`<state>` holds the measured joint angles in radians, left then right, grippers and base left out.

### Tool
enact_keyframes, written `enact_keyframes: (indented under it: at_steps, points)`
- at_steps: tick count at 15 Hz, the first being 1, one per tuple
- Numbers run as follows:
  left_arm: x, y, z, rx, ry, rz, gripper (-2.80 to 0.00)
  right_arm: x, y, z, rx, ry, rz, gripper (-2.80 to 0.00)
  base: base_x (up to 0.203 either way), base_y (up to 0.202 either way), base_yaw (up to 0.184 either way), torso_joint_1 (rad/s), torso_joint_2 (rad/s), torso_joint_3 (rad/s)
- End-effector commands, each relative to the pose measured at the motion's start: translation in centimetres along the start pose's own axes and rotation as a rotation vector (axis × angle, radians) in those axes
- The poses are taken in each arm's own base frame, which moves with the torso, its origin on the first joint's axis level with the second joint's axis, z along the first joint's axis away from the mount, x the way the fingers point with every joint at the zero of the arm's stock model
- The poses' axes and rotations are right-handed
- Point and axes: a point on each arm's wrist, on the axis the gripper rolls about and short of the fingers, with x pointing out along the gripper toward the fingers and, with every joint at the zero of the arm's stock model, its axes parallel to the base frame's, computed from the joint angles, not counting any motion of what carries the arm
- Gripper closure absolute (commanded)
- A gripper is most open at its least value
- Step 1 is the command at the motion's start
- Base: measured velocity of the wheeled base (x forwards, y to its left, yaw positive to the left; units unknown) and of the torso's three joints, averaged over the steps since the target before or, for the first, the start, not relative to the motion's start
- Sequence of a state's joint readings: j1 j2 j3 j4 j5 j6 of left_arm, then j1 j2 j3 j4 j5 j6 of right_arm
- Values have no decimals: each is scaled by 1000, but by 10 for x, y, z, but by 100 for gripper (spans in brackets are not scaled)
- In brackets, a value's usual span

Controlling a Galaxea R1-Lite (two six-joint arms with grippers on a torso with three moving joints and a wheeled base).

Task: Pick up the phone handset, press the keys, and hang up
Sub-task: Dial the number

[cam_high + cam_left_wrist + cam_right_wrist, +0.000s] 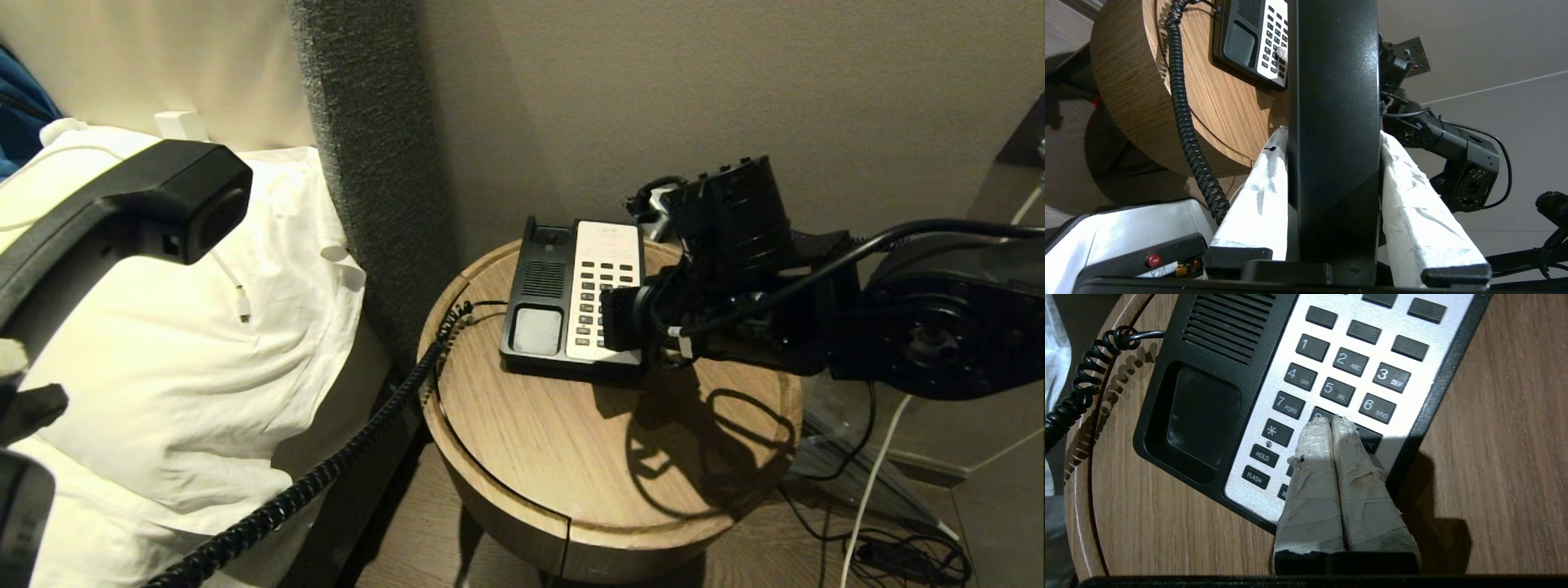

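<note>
Fingers [1265, 179] of our left gripper [1331, 143] clamp the phone handset [1333, 122]; right wrist view alone shows our right gripper [1333, 421] pressed together on the 8 key [1319, 413].

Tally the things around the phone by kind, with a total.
Handset: 1
Phone base: 1
Coiled cord: 1
Round table: 1
Pillow: 1
White cables: 2
Total: 7
</note>
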<state>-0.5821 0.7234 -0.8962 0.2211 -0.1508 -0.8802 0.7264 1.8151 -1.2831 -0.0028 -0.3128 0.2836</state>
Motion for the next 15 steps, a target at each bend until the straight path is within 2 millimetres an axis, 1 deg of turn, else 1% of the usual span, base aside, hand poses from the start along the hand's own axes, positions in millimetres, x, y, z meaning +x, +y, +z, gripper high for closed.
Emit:
enact_keyframes:
  at_steps: [1, 3, 6, 11, 15]
  points:
    - [0, 0, 0, -6, 3, 1, 0, -7, 2, 7, 13, -39, 16, 0, 0, 0, 0, 0, 0, 0]
    - [0, 0, 0, -7, 2, 0, 0, -8, 4, 11, 17, -50, 22, 0, 0, 0, 0, 0, 0, 0]
    - [0, 0, 0, -5, 3, 1, 0, -8, 7, 8, 10, -41, 31, 0, 0, 0, 0, 0, 0, 0]
    - [1, 2, -2, -7, 10, 7, 0, 6, 15, 3, -2, -19, 34, 0, 0, 0, 0, 0, 0, 0]
    - [0, 3, -2, -7, 9, 8, 0, 9, 18, 5, -3, -26, 39, 0, 0, 0, 0, 0, 0, 0]
